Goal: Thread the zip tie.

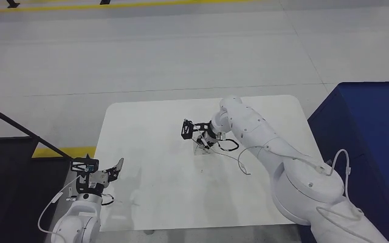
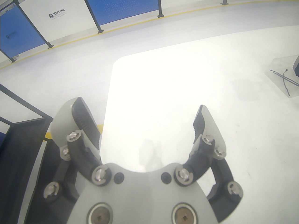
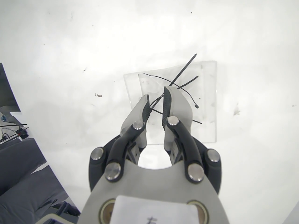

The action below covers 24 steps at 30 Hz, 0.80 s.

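One clear tray [image 3: 208,127] lies on the single white table [image 1: 170,194], and everything else is placed from it. In the tray is a loose heap of black zip ties [image 3: 184,69]. At least three can be counted, possibly four, but they cross one another and pass under the fingers, so the exact number cannot be told. One thin tie curves across the tray and ends in a small square head toward one side of the tray, and a thicker one pokes its pointed tip out over one tray edge. The right gripper [image 3: 155,93] is down over the tray, right above the heap. Its two fingers are a narrow gap apart, with tie strands running across that gap and not visibly pinched. In the top view the same gripper [image 1: 203,141] is at the tray [image 1: 197,149]. The left gripper [image 2: 140,103] is well apart from the tray, out by the table's edge, with its two fingers spread wide and nothing between them. From there the tray [image 2: 278,64] and its ties [image 2: 281,76] lie far off to one side.
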Each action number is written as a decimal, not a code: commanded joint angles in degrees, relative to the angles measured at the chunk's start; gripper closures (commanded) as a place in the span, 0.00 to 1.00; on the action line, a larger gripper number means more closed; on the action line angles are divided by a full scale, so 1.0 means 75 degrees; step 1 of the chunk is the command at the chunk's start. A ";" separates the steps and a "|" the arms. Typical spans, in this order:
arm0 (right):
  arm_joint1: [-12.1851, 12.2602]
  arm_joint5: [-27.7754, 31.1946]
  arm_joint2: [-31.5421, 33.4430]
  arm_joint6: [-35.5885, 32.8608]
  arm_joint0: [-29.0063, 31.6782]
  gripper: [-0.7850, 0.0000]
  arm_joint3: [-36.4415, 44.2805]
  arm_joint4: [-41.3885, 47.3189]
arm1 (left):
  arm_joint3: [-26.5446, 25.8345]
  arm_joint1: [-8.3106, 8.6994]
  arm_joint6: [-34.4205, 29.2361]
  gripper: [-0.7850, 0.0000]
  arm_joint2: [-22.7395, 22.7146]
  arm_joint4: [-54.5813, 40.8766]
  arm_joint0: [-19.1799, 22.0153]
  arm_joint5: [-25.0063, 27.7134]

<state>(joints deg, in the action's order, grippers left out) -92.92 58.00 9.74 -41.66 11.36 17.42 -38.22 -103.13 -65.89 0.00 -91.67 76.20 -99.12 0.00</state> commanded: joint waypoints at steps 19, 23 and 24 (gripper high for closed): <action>-0.0383 0.0000 0.0004 0.0293 -0.0017 0.80 -0.0511 -0.0319 | 0.0000 0.0000 0.0000 0.00 0.0000 0.0000 0.0000 0.0000; -0.0383 0.0000 0.0004 0.0293 -0.0017 0.76 -0.0511 -0.0319 | 0.0000 0.0000 0.0000 0.00 0.0000 0.0000 0.0000 0.0000; -0.0383 0.0000 0.0004 0.0293 -0.0017 0.76 -0.0511 -0.0319 | 0.0000 0.0000 0.0000 0.00 0.0000 0.0000 0.0000 0.0000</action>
<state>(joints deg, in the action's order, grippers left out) -95.80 58.00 9.77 -39.45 11.23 13.58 -40.60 -103.13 -65.89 0.00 -91.67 76.20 -99.12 0.00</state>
